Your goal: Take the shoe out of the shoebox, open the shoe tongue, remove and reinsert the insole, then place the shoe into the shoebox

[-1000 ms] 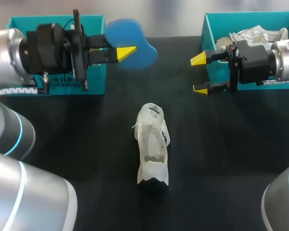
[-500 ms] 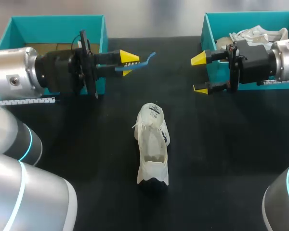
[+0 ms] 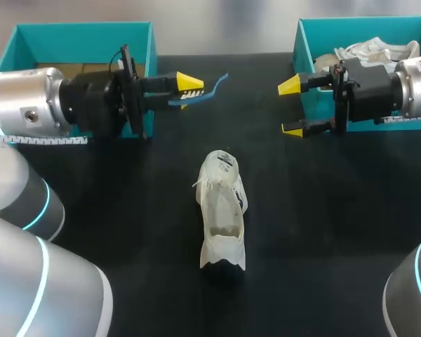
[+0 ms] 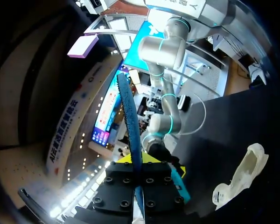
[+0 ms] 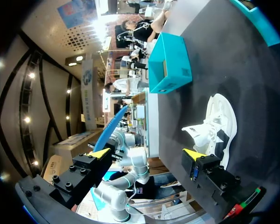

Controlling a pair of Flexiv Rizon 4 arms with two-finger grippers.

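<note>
insole clamped in the left fingers, shoe alone mid-surface

the white shoe (image 3: pixel 222 210) stands on its sole in the middle of the dark surface (image 3: pixel 323 210), its opening facing up, with nothing touching it.

beyond the shoe and to its left, the left fingers (image 3: pixel 189 84) are clenched on the blue insole (image 3: pixel 209 88). the insole is held on edge, so it shows only as a thin curved strip running out past the yellow tips, in the air and well apart from the shoe. from the left wrist, the insole (image 4: pixel 129 121) rises edge-on straight out from between the left fingers (image 4: pixel 149 159), and the shoe (image 4: pixel 240 175) lies off to one side, well away.

beyond the shoe and to its right, the right fingers (image 3: pixel 289 86) are spread wide and hold nothing. from the right wrist, the two yellow tips of the right fingers (image 5: pixel 192 154) stand far apart, the shoe (image 5: pixel 214 126) lies just past one of them, and the insole (image 5: pixel 111 126) shows past the other.

the left box (image 3: pixel 84 31) sits behind the left arm, far from the shoe. the right box (image 3: pixel 351 24) sits behind the right arm, with a second shoe (image 3: pixel 375 49) inside it.
</note>
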